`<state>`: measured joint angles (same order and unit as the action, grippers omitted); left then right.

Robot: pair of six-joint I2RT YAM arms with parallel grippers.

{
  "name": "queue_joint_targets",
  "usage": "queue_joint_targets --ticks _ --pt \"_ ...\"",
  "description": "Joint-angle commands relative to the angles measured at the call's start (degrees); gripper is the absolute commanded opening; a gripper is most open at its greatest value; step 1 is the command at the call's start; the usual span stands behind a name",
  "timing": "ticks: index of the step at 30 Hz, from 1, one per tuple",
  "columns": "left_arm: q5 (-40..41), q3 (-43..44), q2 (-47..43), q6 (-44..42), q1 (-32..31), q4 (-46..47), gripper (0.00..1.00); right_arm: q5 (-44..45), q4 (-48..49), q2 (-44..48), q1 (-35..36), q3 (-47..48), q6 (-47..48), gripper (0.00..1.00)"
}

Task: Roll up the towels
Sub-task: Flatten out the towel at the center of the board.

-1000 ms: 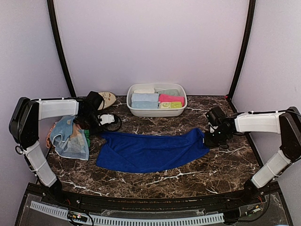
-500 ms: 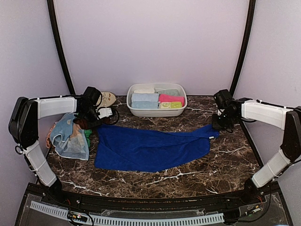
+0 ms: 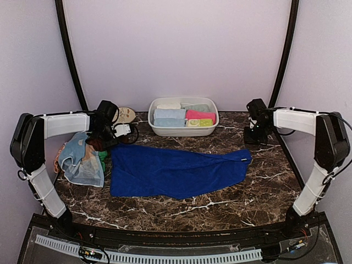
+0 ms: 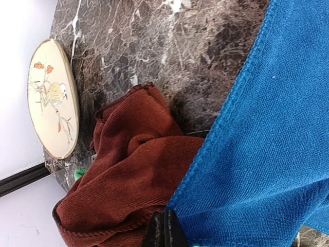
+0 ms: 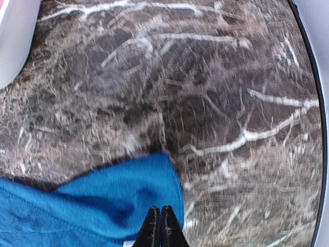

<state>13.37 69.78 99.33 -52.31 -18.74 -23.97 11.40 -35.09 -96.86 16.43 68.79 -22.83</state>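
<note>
Right pincer [image 5: 161, 226] swung back; blue towel [image 5: 103, 206] corner lies at its tips.

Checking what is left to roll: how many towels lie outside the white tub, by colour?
Royal blue towel: 1
Rust-brown towel: 1
Green towel: 1
Pale blue-and-peach towel: 1
Total: 4 in view

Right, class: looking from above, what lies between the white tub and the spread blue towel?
Nothing but bare marble table. In the top external view, a narrow strip of it separates the white tub from the blue towel.
</note>
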Motion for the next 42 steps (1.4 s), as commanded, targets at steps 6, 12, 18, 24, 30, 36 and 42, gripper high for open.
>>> queue_joint_targets --ticks 6,12,18,24,30,36,42 --pt "7.67 -1.41 0.75 -4.35 2.11 6.51 0.00 -1.88 1.57 7.04 1.54 -8.85 -1.08 0.35" --pt "6.69 0.77 2.44 -2.61 2.80 3.88 0.00 -1.16 2.44 14.15 9.64 -19.39 -5.70 0.36" --pt "5.25 0.68 2.39 -1.80 2.83 2.01 0.00 0.46 3.81 13.53 19.75 -21.55 -7.27 0.43" --pt "4.74 0.89 1.99 -1.23 2.77 1.21 0.00 -1.65 7.03 8.29 19.90 -19.88 -7.68 0.37" --pt "4.31 0.03 1.09 -1.47 2.76 1.28 0.00 -0.19 5.06 0.92 19.94 -15.08 -6.37 0.10" --pt "3.45 -0.35 0.26 -1.48 2.79 1.29 0.00 7.29 -3.61 -0.55 20.53 -5.28 -2.87 0.00" --pt "2.90 0.25 0.11 -1.05 2.80 0.34 0.00 15.47 -19.69 -11.89 25.85 12.28 3.00 0.04"
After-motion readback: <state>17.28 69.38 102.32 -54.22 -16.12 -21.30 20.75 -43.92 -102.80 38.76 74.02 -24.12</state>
